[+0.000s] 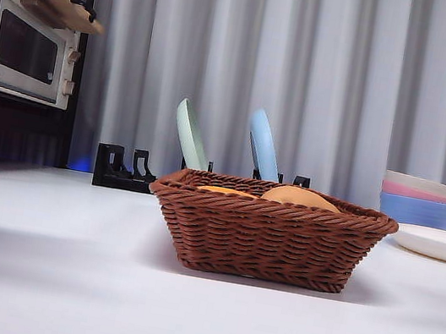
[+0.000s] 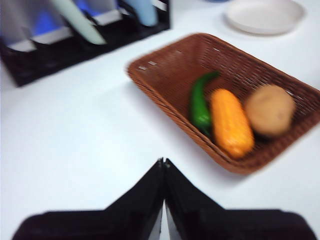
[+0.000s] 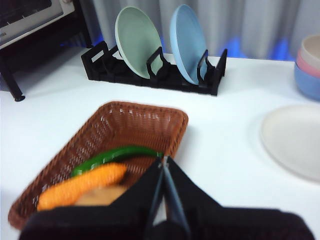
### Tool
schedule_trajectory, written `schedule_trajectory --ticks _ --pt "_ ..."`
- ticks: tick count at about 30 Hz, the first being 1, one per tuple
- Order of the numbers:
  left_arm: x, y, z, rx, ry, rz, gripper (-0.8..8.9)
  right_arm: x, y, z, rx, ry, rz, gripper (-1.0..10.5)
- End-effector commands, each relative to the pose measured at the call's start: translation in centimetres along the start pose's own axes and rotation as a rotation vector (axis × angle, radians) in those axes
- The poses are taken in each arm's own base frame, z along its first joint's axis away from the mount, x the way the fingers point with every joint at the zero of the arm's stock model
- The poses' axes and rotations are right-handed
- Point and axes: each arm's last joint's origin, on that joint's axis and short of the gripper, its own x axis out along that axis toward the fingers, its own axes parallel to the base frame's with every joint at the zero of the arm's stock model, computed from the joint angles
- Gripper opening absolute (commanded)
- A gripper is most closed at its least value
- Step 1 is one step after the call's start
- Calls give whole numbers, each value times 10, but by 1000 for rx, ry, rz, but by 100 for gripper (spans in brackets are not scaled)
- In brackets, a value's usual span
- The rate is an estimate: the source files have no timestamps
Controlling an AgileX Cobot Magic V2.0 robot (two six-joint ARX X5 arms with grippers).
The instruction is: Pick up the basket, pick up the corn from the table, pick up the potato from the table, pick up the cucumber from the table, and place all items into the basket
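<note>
The brown wicker basket (image 1: 267,234) stands on the white table at the middle. In the left wrist view the basket (image 2: 165,75) holds the green cucumber (image 2: 199,102), the ridged orange corn (image 2: 230,122) and the tan potato (image 2: 270,110), side by side. The right wrist view shows the basket (image 3: 145,117) with the cucumber (image 3: 117,156), the corn (image 3: 80,185) and part of the potato (image 3: 97,197). In the front view only the tops of the corn (image 1: 226,191) and potato (image 1: 299,197) show above the rim. My left gripper (image 2: 163,165) is shut and empty, off to one side of the basket. My right gripper (image 3: 164,165) is shut and empty, off to the right of the basket.
A black dish rack (image 1: 124,169) with a green plate (image 1: 190,136) and a blue plate (image 1: 262,145) stands behind the basket. A white plate (image 1: 441,244) and stacked bowls (image 1: 420,200) are at the right. A toaster oven (image 1: 24,48) on a black stand is at the far left.
</note>
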Motion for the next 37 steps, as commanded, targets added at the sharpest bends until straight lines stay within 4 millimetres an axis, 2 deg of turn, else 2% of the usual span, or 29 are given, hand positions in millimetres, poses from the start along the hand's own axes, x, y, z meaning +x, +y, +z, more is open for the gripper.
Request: schedule_trajectory --ticks 1,4,20,27,31,37 --pt "2 -1 -7 -24 21 -12 -6 -9 -1 -19 71 3 -11 -16" --pt "2 -1 -10 -17 54 -5 -3 -15 -3 -23 156 16 -84 -8" --pt "2 0 -9 17 46 20 -3 -17 -4 -25 152 32 -109 2" --pt "-25 9 -6 12 -75 56 -3 -17 -4 -25 152 32 -109 2" --pt "-47 24 -7 -48 -200 171 -3 -17 -4 -25 152 32 -109 2" --pt "-62 40 -38 -128 -296 395 -3 -17 -4 -25 152 32 -109 2"
